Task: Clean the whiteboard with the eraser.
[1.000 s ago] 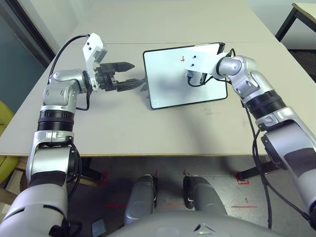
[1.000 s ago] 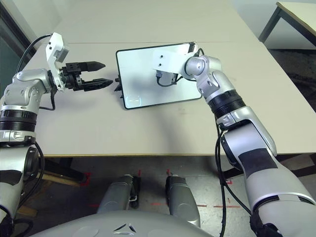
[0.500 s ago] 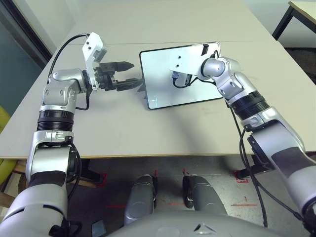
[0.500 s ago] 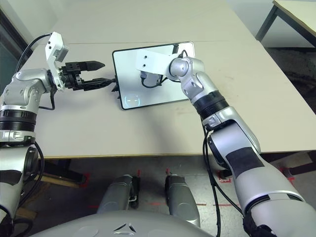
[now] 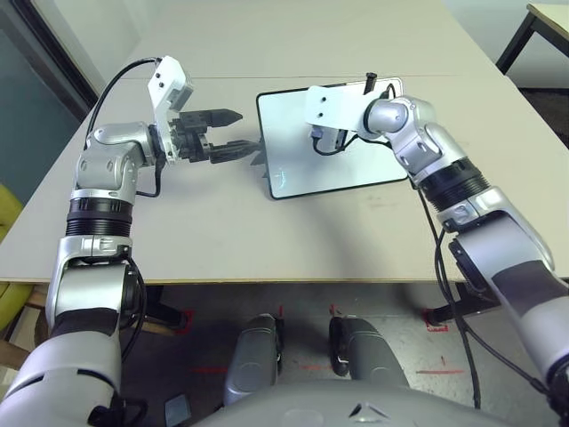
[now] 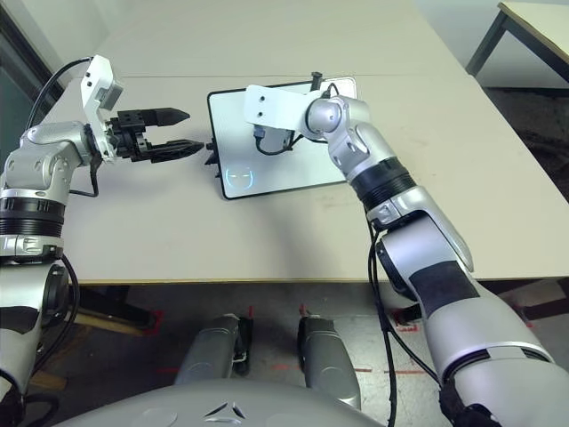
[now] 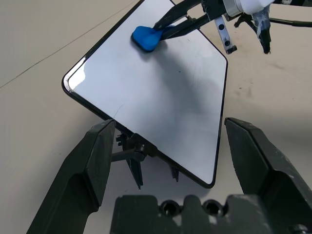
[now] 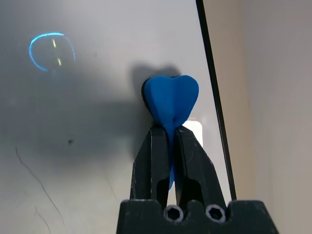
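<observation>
The whiteboard (image 5: pixel 333 165) lies propped on its small stand (image 7: pixel 138 155) in the middle of the table, its black frame around a white face. My right gripper (image 8: pixel 171 134) is shut on the blue eraser (image 8: pixel 171 97), which presses on the board close to one black edge. From the left wrist view, the eraser (image 7: pixel 146 38) sits near the board's far corner at the tips of the right fingers (image 7: pixel 181 27). My left gripper (image 5: pixel 233 133) hovers open just left of the board, level with the stand, holding nothing.
The beige table (image 5: pixel 222 231) has bare room in front of the board and on the far side of it. Its front edge (image 5: pixel 267 281) runs below my arms. A second table (image 5: pixel 544 20) stands at the back right. A ring of light reflects on the board (image 8: pixel 51 51).
My right arm has swept the eraser leftward across the board, from right of centre to about the middle. The left arm has stayed where it was.
</observation>
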You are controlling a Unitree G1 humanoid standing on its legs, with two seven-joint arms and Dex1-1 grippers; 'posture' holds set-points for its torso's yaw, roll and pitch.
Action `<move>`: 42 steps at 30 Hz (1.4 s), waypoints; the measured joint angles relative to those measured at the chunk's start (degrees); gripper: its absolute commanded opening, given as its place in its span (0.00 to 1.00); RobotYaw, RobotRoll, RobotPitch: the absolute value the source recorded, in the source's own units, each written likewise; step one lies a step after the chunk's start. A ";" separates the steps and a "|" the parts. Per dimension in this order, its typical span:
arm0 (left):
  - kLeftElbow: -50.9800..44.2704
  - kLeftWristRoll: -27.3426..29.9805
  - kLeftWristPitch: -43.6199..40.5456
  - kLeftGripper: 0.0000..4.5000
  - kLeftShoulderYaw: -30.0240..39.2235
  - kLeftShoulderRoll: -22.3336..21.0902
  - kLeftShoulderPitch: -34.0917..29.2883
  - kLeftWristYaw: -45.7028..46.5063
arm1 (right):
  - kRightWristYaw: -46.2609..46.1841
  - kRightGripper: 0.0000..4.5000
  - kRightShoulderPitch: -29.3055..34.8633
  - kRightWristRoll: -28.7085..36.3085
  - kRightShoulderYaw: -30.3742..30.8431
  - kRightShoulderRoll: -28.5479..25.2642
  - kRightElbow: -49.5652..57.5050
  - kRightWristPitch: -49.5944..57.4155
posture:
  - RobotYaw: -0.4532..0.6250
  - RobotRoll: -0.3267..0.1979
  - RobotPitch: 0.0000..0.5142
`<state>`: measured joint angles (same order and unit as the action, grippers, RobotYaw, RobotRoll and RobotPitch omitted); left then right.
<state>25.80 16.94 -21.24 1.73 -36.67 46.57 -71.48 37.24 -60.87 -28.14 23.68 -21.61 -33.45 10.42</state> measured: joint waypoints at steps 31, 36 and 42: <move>1.70 -0.01 0.41 1.00 -0.01 0.16 0.32 -0.04 | 0.60 0.00 1.58 0.01 -1.42 -1.15 0.63 0.78 | 0.59 0.62 0.18; 1.53 -0.01 0.40 1.00 0.01 0.08 0.27 -0.03 | 0.55 0.00 -0.62 -0.10 -0.82 1.66 -0.87 0.45 | 0.59 0.62 0.18; 1.29 -0.01 0.37 1.00 0.08 0.04 0.15 -0.02 | -0.50 0.00 -3.60 -0.10 -0.48 3.82 -4.60 -0.78 | 0.60 0.62 0.17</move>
<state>27.10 16.94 -20.87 1.81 -36.63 46.72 -71.50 36.74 -64.46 -28.24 23.21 -17.80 -38.06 9.64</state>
